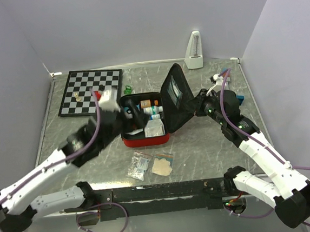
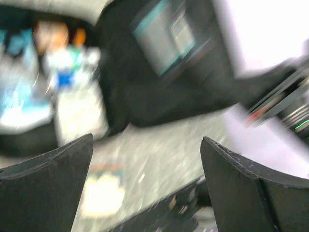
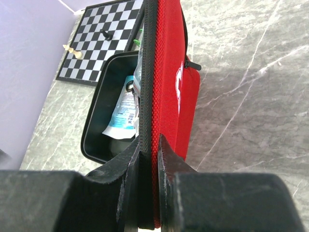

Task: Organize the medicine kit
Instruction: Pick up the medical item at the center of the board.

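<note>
This looks like a robotics lab test cell. A grey marble-pattern bench (image 1: 212,143) is boxed in on three sides by plain pale walls (image 1: 136,20). The white-and-black left arm (image 1: 41,177) and right arm (image 1: 267,160) are bolted to a black rail (image 1: 167,191) along its near edge, and purple cables (image 1: 107,220) loop from their bases. The props are unrelated: a chessboard (image 1: 90,92), a red medicine kit (image 1: 146,140) and a white metronome-shaped object (image 1: 194,51) by the back wall.

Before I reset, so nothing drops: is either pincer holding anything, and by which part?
The right pincer clamps the kit lid by its zippered edge; the left pincer holds nothing.
</note>
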### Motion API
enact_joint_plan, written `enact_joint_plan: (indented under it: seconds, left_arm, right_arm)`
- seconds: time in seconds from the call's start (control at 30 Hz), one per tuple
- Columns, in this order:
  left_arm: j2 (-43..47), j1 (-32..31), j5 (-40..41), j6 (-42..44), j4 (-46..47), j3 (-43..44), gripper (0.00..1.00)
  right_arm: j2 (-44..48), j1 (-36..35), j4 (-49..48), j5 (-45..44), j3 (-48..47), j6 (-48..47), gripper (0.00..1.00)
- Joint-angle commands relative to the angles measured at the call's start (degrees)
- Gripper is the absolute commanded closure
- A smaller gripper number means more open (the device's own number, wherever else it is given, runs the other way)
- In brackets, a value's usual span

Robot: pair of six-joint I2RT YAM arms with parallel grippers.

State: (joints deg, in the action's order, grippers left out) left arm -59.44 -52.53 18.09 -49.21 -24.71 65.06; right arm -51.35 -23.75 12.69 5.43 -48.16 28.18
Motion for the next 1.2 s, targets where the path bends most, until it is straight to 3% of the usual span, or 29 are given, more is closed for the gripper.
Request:
enact_joint_plan:
  seconds: [0.0,0.13,0.37,0.67,0.93,1.17]
  left_arm:
    - [2.3,-7.9,7.3,-9.1,-7.7,-15.7,0.04]
    - [0.7,-15.5,12.2,-20.1,-14.0,-21.5,0.04]
    - [-3.1,-16.9,13.7,-27.0,-16.3,-27.0,0.02]
    - [-1.4,-14.7,11.0,-21.3,-3.9,-35.3,0.13]
    - [0.3,-14.6,7.1,-14.1,5.8,-34.8,0.16]
    - [-12.4,-16.5,5.3,-10.1,3.6,-28.5,0.24]
  right_arm:
    - [0.1,-1.3,5.0,5.0,1.8,-0.4,0.85]
    - [-0.6,-1.3,5.3,4.9,1.8,-0.6,0.85]
    - [-0.9,-1.3,5.3,5.2,2.0,-0.7,0.85]
    - [-0.7,-1.3,4.8,5.6,2.6,-0.5,0.85]
    - [0.1,-1.3,4.9,5.2,3.3,-0.4,0.85]
    - [-0.2,-1.3,4.8,5.4,3.2,-0.2,0.85]
